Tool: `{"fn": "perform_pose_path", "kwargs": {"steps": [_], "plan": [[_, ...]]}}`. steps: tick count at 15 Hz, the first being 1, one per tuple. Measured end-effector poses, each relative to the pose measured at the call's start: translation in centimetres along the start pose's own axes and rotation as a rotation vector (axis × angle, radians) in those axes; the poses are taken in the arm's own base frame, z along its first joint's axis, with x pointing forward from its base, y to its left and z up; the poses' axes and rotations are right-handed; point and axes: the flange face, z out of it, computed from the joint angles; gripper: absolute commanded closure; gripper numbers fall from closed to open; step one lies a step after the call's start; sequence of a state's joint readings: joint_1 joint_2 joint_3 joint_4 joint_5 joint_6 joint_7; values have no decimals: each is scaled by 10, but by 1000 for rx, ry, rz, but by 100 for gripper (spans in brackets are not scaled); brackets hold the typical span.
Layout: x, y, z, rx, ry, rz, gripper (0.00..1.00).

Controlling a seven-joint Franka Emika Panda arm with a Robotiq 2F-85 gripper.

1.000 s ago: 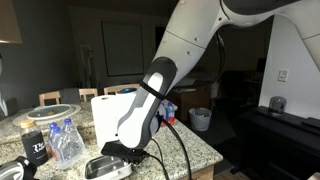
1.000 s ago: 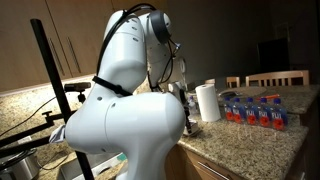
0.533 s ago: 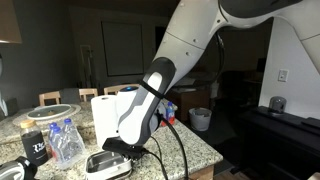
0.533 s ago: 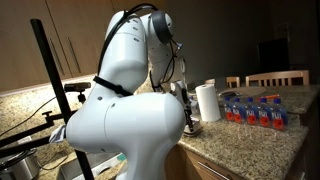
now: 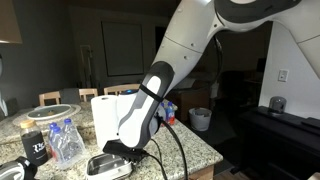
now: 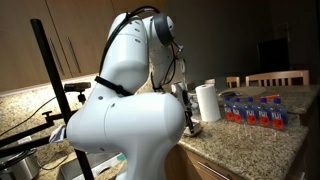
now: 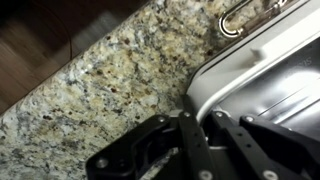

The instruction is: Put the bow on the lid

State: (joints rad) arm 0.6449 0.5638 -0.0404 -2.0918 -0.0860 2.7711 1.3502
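The bow (image 7: 262, 75) is a silver metal tub. In the wrist view its rounded rim runs between my two fingers (image 7: 190, 140). My gripper (image 7: 207, 140) is shut on that rim, one finger inside the tub and one outside. In an exterior view the gripper (image 5: 118, 152) is low over the counter with the bow (image 5: 106, 165) at its tips, near the front edge. A shiny curved metal loop at the wrist view's top right looks like a handle on the bow. I cannot tell whether the bow rests on the lid. In the other exterior view the arm partly hides the bow.
A paper towel roll (image 5: 104, 116) (image 6: 207, 101) stands on the granite counter (image 7: 110, 80) behind the gripper. A pack of water bottles (image 5: 66, 141) (image 6: 258, 112) and a black mug (image 5: 37, 146) sit nearby. The counter's front edge is close.
Almost nothing differs. The arm and the bow shifted only slightly and the gripper stays low at the counter.
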Motion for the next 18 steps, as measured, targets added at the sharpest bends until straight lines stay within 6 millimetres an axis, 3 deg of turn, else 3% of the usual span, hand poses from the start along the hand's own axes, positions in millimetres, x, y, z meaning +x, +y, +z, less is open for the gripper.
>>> {"fn": "perform_pose_path", "kwargs": {"steps": [4,5,6,16,18], "plan": [[-5,-6,1,7,-5,-8,96],[-6,-7,1,8,-6,-10,85],[-8,-8,1,10,-8,-11,64],[-11,-10,6,9,-13,-15,2],[-6,-17,-5,31,-3,-12,0]]}}
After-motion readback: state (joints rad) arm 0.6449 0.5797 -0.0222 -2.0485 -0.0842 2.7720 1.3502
